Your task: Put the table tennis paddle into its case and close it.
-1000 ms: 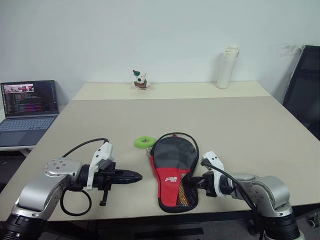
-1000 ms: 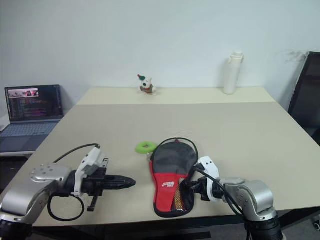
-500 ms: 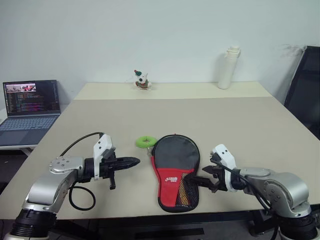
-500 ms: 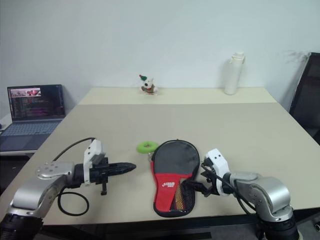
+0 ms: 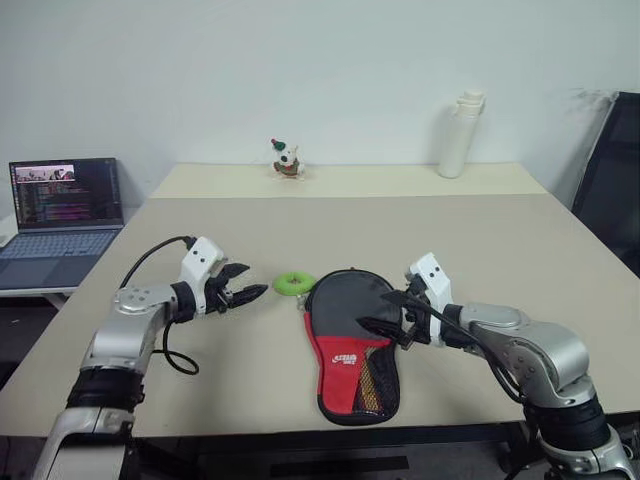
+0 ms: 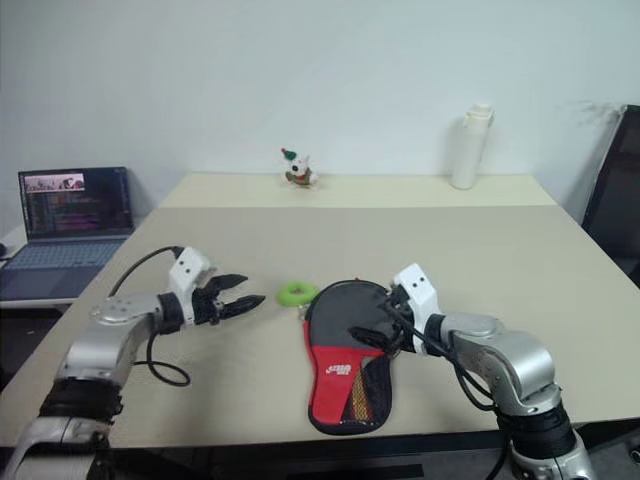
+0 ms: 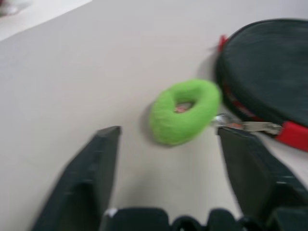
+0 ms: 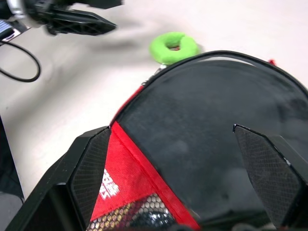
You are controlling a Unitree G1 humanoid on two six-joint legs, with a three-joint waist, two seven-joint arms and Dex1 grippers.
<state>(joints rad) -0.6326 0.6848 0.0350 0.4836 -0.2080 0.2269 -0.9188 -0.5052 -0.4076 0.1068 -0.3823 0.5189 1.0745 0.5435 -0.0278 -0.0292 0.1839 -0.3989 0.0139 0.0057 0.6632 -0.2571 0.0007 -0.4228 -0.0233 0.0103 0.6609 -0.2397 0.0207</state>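
The black fabric case (image 5: 350, 345), with its red-and-mesh pocket toward me, lies flat near the table's front edge. Its green ring charm (image 5: 294, 283) rests on the table at the case's far left rim, joined by a metal zipper pull (image 7: 245, 126). My left gripper (image 5: 248, 285) is open just left of the ring, which lies ahead between its fingers (image 7: 91, 173) without touching them. Open as well, my right gripper (image 5: 375, 310) hovers over the round part of the case (image 8: 216, 125), holding nothing. The table tennis paddle is hidden.
A laptop (image 5: 65, 210) sits on a side desk at far left. A small toy figure (image 5: 286, 160) and a white bottle (image 5: 457, 133) stand at the table's far edge. A black chair (image 5: 610, 170) is at right. The tan table (image 5: 480, 250) stretches ahead.
My left gripper moved forward to the green ring and opened. My right gripper opened, rose and moved over the case's round part. The case top now lies flat.
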